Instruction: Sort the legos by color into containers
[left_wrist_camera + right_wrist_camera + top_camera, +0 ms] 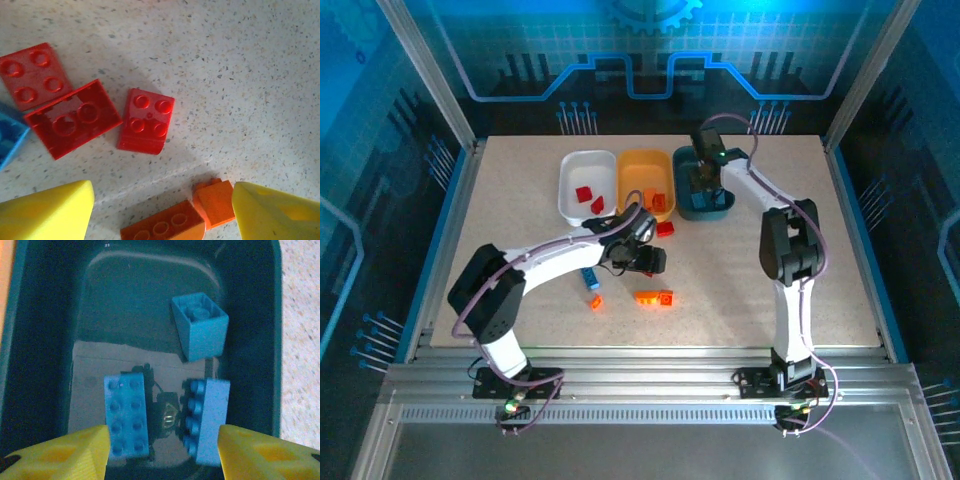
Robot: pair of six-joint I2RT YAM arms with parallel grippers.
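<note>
L tool (161, 212) apart, empty, low over counter (240, 75); orange brick (162, 229) sits between its fingers (45, 215), long axis running finger to finger. R tool (162, 450) apart over teal tray (250, 300), 3 blue bricks (126, 415) inside.

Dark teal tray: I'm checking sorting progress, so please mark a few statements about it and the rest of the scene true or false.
1. The dark teal tray holds three light blue bricks. True.
2. The right tool grips a brick. False: it is open and empty above that tray.
3. The white tray holds orange bricks. False: it holds red bricks.
4. A blue brick lies on the table. True.
</note>
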